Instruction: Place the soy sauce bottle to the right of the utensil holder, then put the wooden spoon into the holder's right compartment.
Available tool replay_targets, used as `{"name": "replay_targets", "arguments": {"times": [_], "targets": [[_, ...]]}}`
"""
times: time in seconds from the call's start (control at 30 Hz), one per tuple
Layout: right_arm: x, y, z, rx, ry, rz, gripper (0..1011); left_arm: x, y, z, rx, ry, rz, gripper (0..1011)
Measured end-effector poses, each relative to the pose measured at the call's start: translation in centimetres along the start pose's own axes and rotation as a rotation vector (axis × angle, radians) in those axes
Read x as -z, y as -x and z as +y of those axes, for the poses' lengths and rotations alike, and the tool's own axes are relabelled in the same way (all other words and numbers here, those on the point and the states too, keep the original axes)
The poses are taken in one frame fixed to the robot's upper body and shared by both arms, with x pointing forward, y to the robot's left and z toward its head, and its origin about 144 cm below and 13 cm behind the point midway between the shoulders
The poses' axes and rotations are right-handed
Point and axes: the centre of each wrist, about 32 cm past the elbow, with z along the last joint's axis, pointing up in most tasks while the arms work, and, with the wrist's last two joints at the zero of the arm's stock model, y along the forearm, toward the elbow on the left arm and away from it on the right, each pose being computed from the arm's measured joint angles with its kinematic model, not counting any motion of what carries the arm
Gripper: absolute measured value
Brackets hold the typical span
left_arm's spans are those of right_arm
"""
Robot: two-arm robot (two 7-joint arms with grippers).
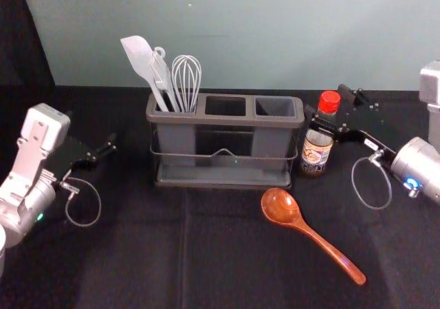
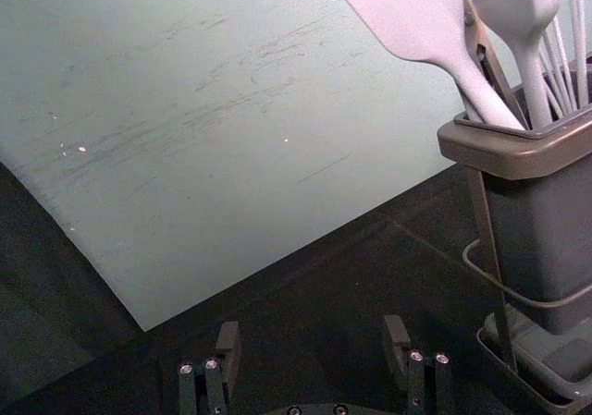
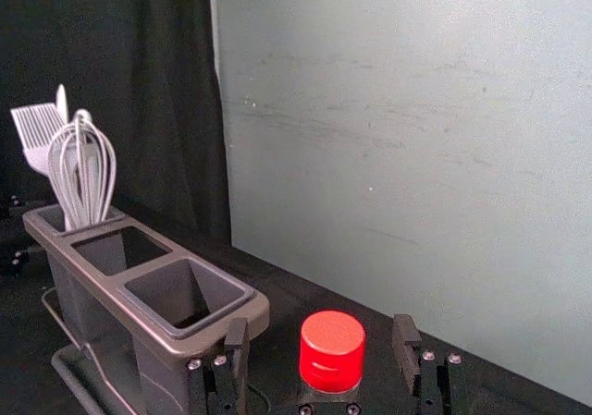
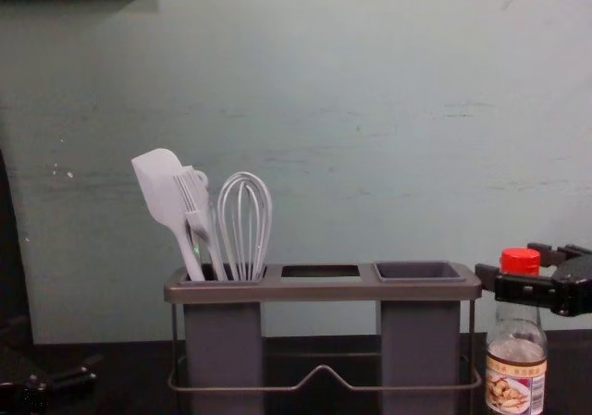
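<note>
Flanking the bottle (image 1: pixel 316 152): your right gripper (image 1: pixel 327 108) comes in from 3 o'clock, with one finger on each side of the neck, near the red cap (image 3: pixel 332 341).
Right gripper state: its fingers are parted; in the right wrist view you can see a gap on each side of the cap, so it is released, not grasping.
Clock: you may take the holder (image 1: pixel 227 122) as the centre, and 12 o'clock as the side away from you.
Bottle: it stands upright at 3 o'clock of the holder, near its end but apart from it, with the printed label toward you.
Spoon (image 1: pixel 278 206): it lies on the dark cloth (image 1: pixel 137 254) in front of the holder. Its bowl is between 4 and 5 o'clock, and the handle points outward, also between 4 and 5 o'clock.
Holder: its three compartments make a row from 9 to 3 o'clock. The right compartment (image 4: pixel 419 341) is at the 3 o'clock end, nearest to the bottle.
Utensils: the spatula (image 4: pixel 159 189) and the whisk (image 3: pixel 88 179) stand in the compartment at the 9 o'clock end.
Left gripper (image 1: pixel 103 144): it is well apart from the holder, at 9 o'clock, with its fingers spread and grasping nothing.
</note>
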Motion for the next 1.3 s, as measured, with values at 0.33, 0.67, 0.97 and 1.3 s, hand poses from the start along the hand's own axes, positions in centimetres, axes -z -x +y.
{"name": "replay_targets", "arguments": {"times": [0.33,0.67,0.97,1.3], "targets": [[-1.5,0.1,-0.9,0.005,-0.030,-0.028,1002,0.0,0.0,0.0,0.000,0.000,0.000,1005],[-4.3,1.0,-2.8,-0.022,-0.051,-0.066,1002,0.0,0.0,0.0,0.000,0.000,0.000,1005],[-6.5,2.1,-5.0,-0.082,-0.031,-0.086,1002,0.0,0.0,0.0,0.000,0.000,0.000,1005],[-8.6,3.5,-5.7,-0.225,0.007,-0.077,1002,0.0,0.0,0.0,0.000,0.000,0.000,1005]]}}
